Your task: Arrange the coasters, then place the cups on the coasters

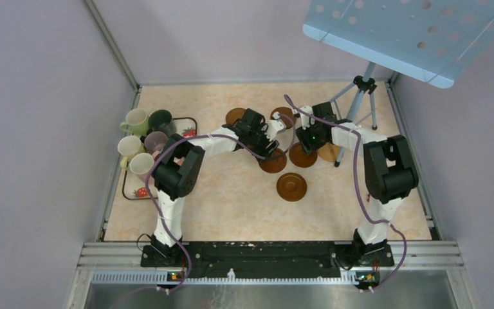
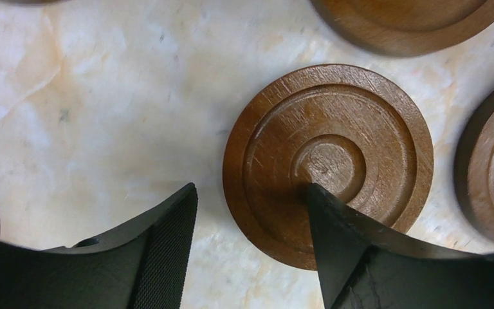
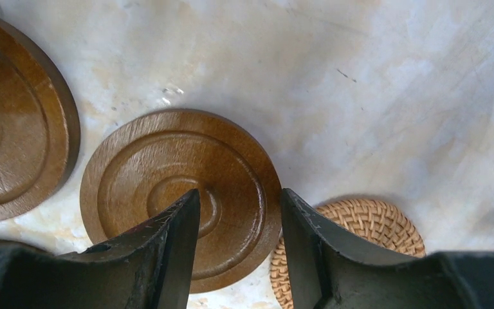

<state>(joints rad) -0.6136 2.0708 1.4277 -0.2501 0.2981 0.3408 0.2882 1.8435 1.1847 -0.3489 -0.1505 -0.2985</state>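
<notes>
Six coasters lie mid-table, five dark brown and one tan wicker point(image 1: 328, 152). My left gripper point(image 1: 271, 147) is open low over a dark coaster point(image 2: 328, 161). One finger is above the coaster's centre and the other above bare table, so its left rim lies between them point(image 2: 251, 193). My right gripper point(image 1: 302, 140) stands narrowly open over another dark coaster point(image 3: 180, 187). Its fingers point(image 3: 239, 192) straddle that coaster's right edge, next to the wicker coaster point(image 3: 373, 222). The cups point(image 1: 143, 138) are crowded together at the far left, with no gripper near them.
The cups sit on a white strawberry-print tray point(image 1: 186, 127) against the left wall. A tripod point(image 1: 360, 103) holding a blue perforated board point(image 1: 411, 32) stands at the back right, one leg near the wicker coaster. One dark coaster point(image 1: 292, 187) lies apart, nearer the arm bases.
</notes>
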